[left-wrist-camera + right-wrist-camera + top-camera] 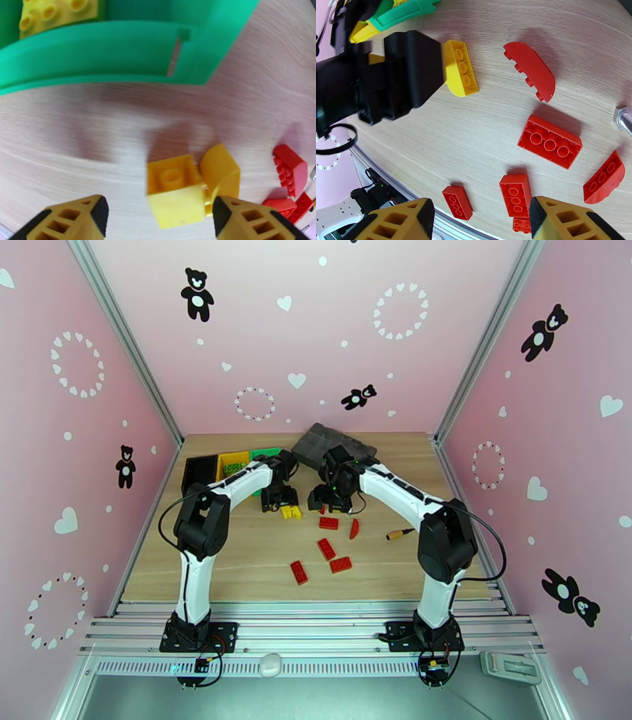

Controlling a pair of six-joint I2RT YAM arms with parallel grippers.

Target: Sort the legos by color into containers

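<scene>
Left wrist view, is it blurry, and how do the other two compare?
Left wrist: motion blur smears the table grain and softens the square yellow brick. Right wrist: sharp, the large red brick throws a soft shadow. Top external: evenly lit, no glare.

Three pink walls [316,335] close in the back and sides of a light wooden table [237,571]. They are printed with black teddy bears [197,294], white hearts [296,380] and rings of small hearts [400,311] (a few rings mix in dark dots). Silver aluminium posts [126,335] rise from both far corners. Ribbed aluminium rails [316,627] line the table's near edge. The light is soft and even.
</scene>
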